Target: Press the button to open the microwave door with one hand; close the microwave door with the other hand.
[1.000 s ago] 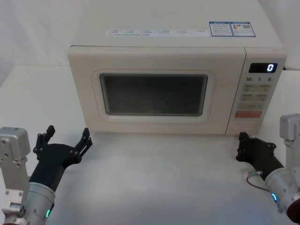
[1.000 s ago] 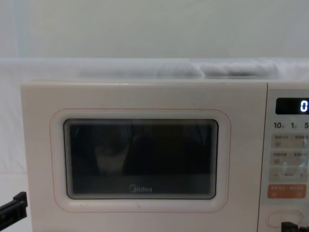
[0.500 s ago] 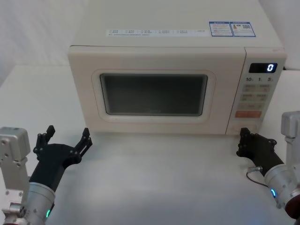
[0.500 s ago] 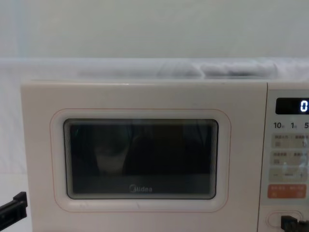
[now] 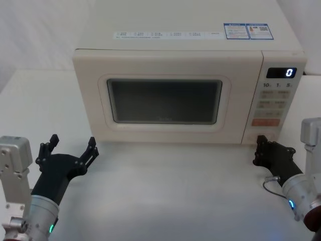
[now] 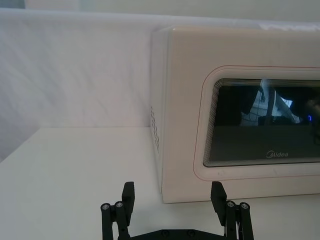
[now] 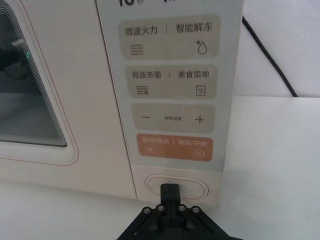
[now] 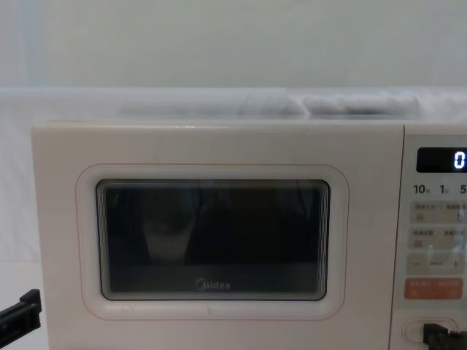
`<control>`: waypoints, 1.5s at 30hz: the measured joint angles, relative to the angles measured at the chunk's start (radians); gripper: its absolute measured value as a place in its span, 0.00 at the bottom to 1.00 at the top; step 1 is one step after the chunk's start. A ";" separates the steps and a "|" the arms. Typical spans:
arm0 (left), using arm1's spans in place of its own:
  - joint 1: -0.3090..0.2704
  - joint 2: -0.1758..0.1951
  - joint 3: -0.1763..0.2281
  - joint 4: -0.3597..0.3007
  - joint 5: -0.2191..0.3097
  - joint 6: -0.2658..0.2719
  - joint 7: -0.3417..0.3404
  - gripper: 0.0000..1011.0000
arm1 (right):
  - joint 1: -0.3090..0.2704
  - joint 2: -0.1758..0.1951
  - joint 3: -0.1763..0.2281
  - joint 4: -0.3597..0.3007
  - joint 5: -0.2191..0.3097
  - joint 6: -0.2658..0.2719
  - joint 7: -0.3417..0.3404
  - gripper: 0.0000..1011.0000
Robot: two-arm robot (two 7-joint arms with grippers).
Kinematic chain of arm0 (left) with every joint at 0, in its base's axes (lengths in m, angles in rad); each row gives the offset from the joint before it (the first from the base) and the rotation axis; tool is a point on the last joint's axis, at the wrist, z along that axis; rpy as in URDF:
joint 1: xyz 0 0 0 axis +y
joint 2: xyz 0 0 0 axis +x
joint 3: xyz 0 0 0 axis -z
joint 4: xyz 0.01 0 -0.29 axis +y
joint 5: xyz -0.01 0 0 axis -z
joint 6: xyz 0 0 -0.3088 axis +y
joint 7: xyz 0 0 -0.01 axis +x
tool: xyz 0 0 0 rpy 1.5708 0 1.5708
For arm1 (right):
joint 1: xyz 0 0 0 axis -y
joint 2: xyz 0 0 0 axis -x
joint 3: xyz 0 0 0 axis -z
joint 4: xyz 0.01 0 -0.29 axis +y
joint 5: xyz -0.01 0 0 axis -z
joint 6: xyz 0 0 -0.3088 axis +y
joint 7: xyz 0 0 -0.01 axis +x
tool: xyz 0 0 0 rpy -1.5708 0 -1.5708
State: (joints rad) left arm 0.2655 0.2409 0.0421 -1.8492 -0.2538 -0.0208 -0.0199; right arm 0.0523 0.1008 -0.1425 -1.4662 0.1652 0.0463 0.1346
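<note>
The cream microwave door (image 5: 165, 100) with its dark window is flush shut, also seen in the chest view (image 8: 211, 240) and the left wrist view (image 6: 260, 125). The pill-shaped button (image 7: 196, 186) sits at the bottom of the control panel (image 5: 273, 100), under the orange-red key (image 7: 175, 147). My right gripper (image 7: 170, 190) is shut, and its tip sits right at the middle of the button (image 8: 413, 329); I cannot tell whether they touch. It also shows in the head view (image 5: 261, 143) and the chest view (image 8: 440, 337). My left gripper (image 5: 71, 145) hovers open over the table, in front of the microwave's left corner (image 6: 173, 196).
The microwave stands on a white table (image 5: 170, 191) with bare room in front of it between my two arms. The display (image 5: 281, 73) reads 0. A black cable (image 7: 270, 60) runs behind the microwave on the right. A pale wall is behind.
My right gripper has crept forward toward the button at the bottom of the panel. The left gripper and the door have not moved.
</note>
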 joint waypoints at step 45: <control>0.000 0.000 0.000 0.000 0.000 0.000 0.000 0.99 | 0.049 -0.030 -0.003 0.077 -0.007 -0.035 -0.009 0.00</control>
State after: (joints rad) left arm 0.2655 0.2410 0.0421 -1.8492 -0.2539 -0.0208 -0.0199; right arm 0.1015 0.0706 -0.1456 -1.3888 0.1586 0.0113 0.1253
